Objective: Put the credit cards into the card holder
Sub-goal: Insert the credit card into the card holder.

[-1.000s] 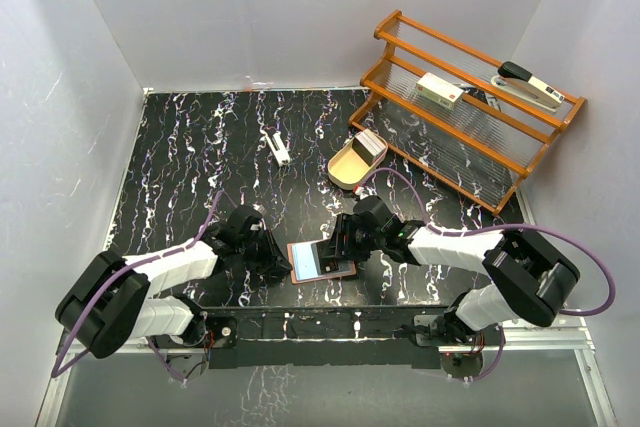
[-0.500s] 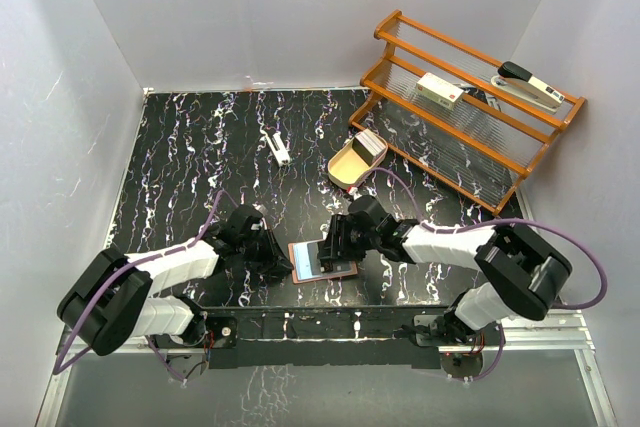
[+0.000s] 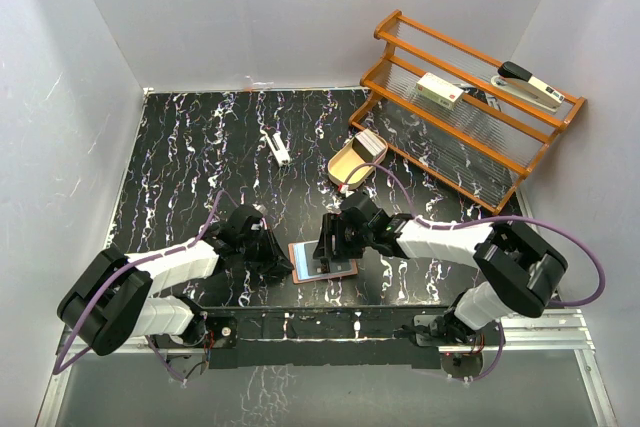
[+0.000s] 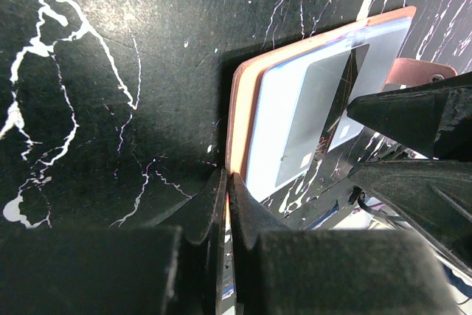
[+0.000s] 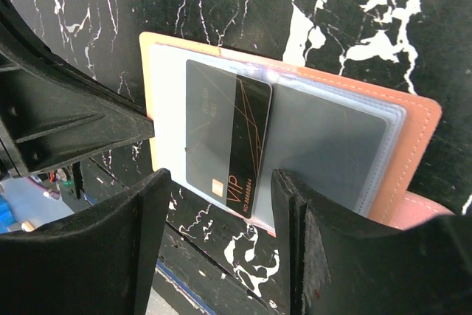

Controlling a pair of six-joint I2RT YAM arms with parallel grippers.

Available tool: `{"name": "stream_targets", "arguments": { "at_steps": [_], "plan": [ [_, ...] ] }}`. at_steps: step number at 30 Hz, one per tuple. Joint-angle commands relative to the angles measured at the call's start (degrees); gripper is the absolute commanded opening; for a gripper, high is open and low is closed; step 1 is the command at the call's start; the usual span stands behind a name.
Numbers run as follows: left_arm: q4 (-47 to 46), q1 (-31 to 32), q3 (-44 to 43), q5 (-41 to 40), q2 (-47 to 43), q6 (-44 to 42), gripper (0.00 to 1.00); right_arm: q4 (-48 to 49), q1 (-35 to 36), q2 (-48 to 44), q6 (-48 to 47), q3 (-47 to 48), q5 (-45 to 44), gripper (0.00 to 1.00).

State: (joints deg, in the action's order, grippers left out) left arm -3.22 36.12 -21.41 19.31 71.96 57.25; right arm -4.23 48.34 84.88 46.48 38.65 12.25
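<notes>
**Right pincer straddling a dark card on the open card holder**

The card holder (image 3: 322, 260) is lying open on the black marbled table (image 3: 190, 167), close to the near edge, between the two arms. A dark card (image 5: 221, 134) is resting on its pale inside page; whether it is sitting in a sleeve cannot be told. The right pincer (image 5: 220, 182) is hovering over the card's closest short end, jaws partly apart, one beside each long side, gripping nothing. The card's long axis is running straight away from those fingers, so a forward push looks likely. The left pincer (image 4: 227, 181) is fully closed, its tip sitting at the holder's left edge. More cards (image 3: 371, 142) are lying in the oval tray (image 3: 343, 175), farther right.
</notes>
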Motion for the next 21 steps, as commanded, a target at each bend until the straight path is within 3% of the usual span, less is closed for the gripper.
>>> {"name": "stream_targets", "arguments": {
  "at_steps": [1,21],
  "plan": [
    [-0.12,0.11,0.21,0.84,0.11,0.16,0.00,-2.19,0.18,-2.30,-1.48,1.86,-2.29,0.55],
    [-0.24,0.09,-0.12,1.03,-0.21,0.31,0.00,4.52,1.23,3.44,-1.00,2.65,1.62,0.53]
  ]
}}
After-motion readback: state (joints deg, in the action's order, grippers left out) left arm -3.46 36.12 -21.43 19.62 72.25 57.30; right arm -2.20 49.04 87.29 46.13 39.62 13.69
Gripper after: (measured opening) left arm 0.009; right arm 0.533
